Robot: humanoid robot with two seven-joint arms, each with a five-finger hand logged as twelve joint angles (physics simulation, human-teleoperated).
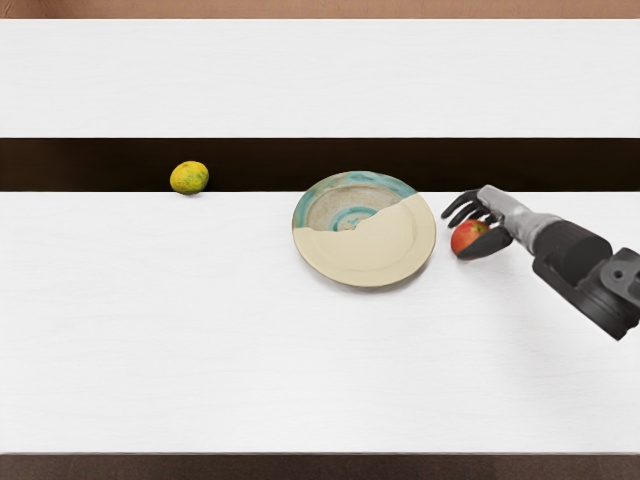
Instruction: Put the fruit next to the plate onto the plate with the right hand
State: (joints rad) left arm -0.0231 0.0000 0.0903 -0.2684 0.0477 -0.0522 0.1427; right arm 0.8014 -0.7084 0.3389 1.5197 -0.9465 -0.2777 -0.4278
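A small red apple (465, 237) lies on the white table just right of the plate (400, 255), a round cream dish with a teal and grey glazed far half. My right hand (478, 222) reaches in from the right edge and sits over and around the apple, dark fingers spread above it and the thumb curling beneath its near side. The apple still rests on the table, a short gap from the plate's rim. Nothing lies on the plate.
A yellow-green citrus fruit (189, 177) sits at the table's far edge, well left of the plate. A dark gap runs behind the table, with a second white surface (320, 80) beyond it.
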